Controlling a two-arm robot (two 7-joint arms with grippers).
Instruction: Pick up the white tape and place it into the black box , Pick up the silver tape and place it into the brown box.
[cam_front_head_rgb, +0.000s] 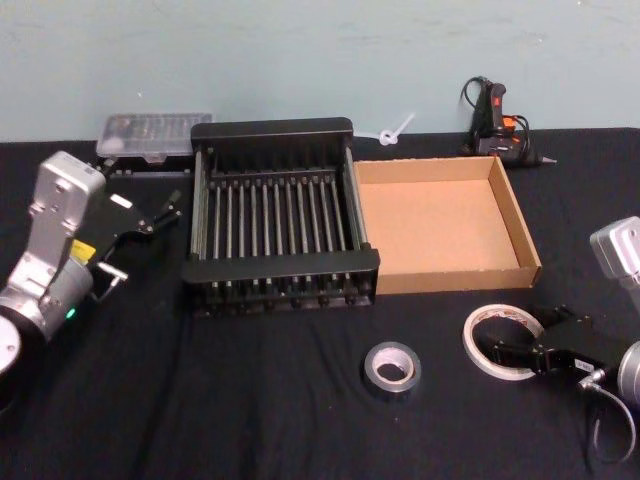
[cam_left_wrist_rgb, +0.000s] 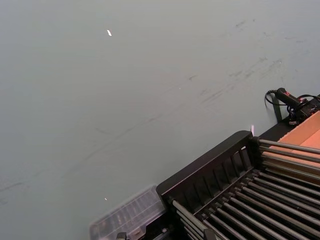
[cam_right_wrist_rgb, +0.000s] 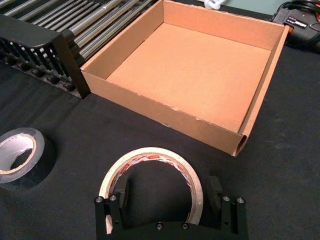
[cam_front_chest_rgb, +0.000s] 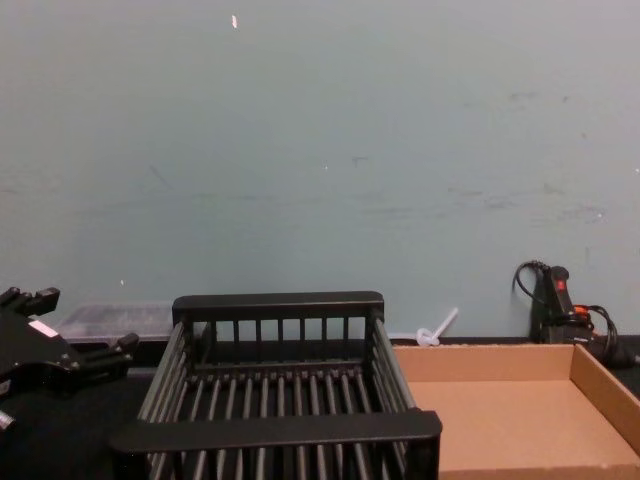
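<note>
The white tape lies flat on the black cloth at the front right, a thin ring with red print inside. My right gripper is low at its near side, open, with one finger inside the ring and the other outside, and not closed on it. The silver tape lies flat to its left. Behind them stand the black box and, touching its right side, the brown box, both empty. My left gripper hangs open beside the crate's left side.
A clear plastic case lies behind the crate's left corner. A glue gun with its cable and a small white piece sit at the back edge against the wall. Black cloth covers the table.
</note>
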